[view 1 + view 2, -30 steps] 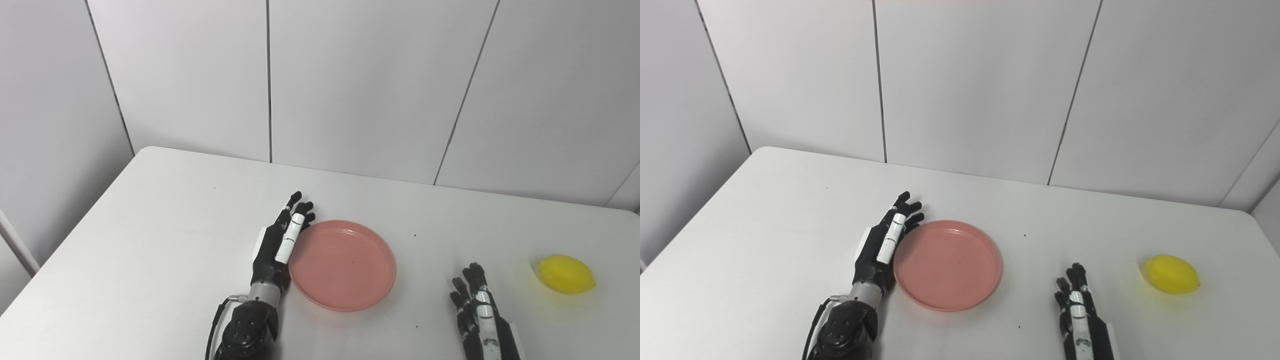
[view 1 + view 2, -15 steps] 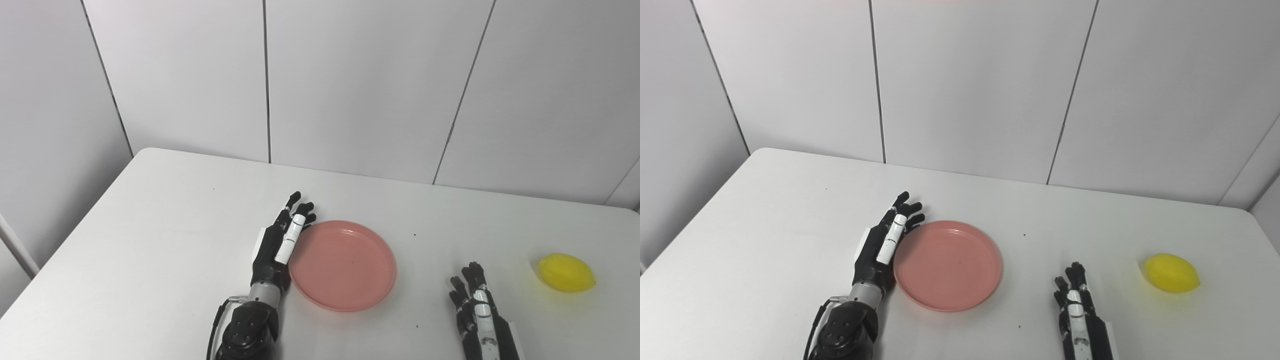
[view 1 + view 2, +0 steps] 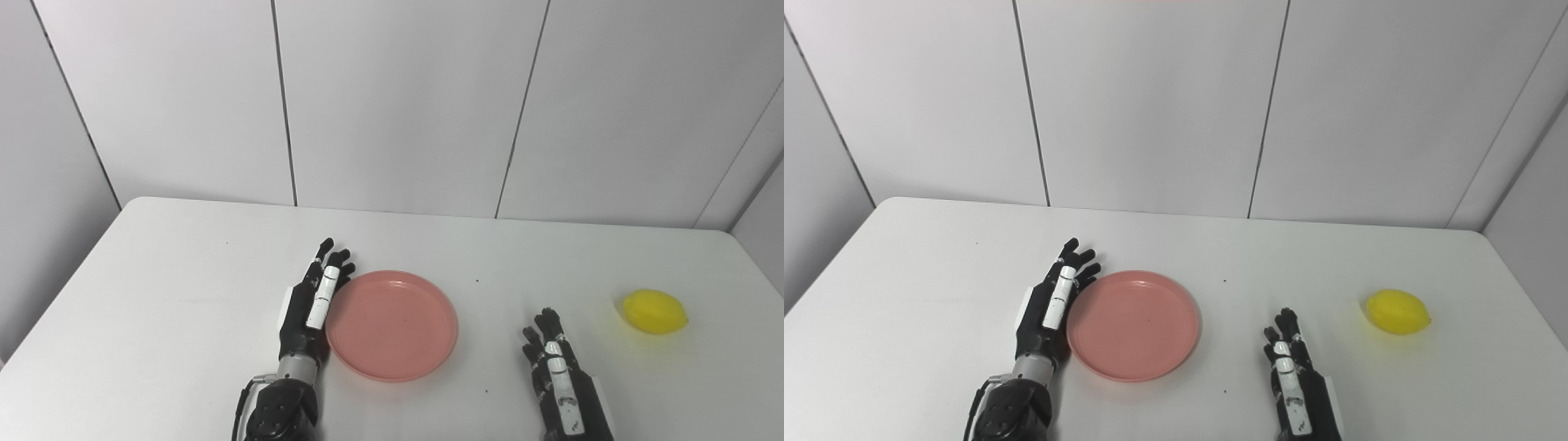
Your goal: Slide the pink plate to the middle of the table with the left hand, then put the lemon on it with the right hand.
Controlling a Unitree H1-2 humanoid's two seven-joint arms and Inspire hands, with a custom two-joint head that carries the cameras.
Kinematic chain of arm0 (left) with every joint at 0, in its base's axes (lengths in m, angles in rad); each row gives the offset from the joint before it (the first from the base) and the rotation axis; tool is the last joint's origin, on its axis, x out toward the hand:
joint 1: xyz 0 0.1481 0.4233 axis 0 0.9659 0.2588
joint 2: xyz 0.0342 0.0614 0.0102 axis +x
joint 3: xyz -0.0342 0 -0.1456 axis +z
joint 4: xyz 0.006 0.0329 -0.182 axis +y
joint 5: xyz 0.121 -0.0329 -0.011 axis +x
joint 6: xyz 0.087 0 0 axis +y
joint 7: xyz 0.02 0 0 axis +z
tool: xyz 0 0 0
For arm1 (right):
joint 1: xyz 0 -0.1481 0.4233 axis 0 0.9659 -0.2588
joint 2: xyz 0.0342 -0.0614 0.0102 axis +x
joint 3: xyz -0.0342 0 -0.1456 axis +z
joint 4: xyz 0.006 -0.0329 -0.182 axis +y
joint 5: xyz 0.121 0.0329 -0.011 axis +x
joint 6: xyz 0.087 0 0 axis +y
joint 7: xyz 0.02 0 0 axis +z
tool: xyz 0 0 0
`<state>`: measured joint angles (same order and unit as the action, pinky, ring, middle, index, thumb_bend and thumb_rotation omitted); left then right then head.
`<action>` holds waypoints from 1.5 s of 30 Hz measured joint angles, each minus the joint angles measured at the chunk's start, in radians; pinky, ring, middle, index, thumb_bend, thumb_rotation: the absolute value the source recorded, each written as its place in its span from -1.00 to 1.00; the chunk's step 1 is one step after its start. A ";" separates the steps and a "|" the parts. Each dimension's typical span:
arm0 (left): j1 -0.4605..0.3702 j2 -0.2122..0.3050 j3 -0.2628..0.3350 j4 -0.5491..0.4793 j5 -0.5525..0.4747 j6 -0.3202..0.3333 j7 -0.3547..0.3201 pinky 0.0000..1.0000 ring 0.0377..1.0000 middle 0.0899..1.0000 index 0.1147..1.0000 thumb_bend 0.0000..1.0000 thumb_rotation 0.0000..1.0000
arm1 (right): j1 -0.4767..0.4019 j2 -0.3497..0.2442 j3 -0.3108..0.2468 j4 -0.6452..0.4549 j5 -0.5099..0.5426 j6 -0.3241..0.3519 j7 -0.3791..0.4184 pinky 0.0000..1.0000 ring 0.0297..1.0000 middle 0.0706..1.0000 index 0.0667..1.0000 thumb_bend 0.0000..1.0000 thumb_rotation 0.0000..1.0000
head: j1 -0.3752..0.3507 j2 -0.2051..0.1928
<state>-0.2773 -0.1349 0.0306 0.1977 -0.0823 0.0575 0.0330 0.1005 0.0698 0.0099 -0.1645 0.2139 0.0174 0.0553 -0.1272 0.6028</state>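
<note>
A round pink plate [image 3: 392, 324] lies on the white table [image 3: 184, 294] a little left of the middle. My left hand [image 3: 312, 303] rests edge-on along the plate's left rim, fingers straight and pointing away, holding nothing. At the far right of the table lies a yellow lemon [image 3: 655, 311]. My right hand [image 3: 557, 367] stands open near the front edge, between plate and lemon, well short of the lemon and touching neither.
White wall panels [image 3: 398, 104] rise right behind the table's far edge. The table's right edge runs close behind the lemon. A few small dark specks dot the tabletop.
The whole picture has shifted, so the camera has turned right. Plate, lemon and both hands keep their places relative to each other.
</note>
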 measured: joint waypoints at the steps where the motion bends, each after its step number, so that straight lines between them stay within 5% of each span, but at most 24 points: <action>1: 0.000 0.000 -0.001 -0.002 0.000 0.001 0.000 0.69 0.66 0.68 0.77 0.40 0.53 | 0.000 0.002 0.000 0.000 0.000 0.001 -0.002 1.00 0.92 0.94 0.90 0.51 0.50 | 0.000 0.000; 35: 0.001 0.012 0.008 -0.004 -0.029 0.005 -0.018 0.76 0.71 0.76 0.82 0.36 0.54 | -0.010 0.020 0.024 0.005 -0.013 0.005 -0.024 1.00 0.93 0.95 0.98 0.52 0.44 | -0.089 0.011; 45: 0.000 0.014 0.008 -0.003 -0.031 0.005 -0.019 0.78 0.73 0.77 0.80 0.33 0.51 | -0.012 0.022 0.023 0.009 -0.087 -0.001 -0.041 0.94 0.77 0.73 0.81 0.40 0.41 | -0.091 0.008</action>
<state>-0.2769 -0.1211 0.0384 0.1949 -0.1134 0.0628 0.0135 0.0888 0.0915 0.0333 -0.1554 0.1265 0.0162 0.0143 -0.2178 0.6105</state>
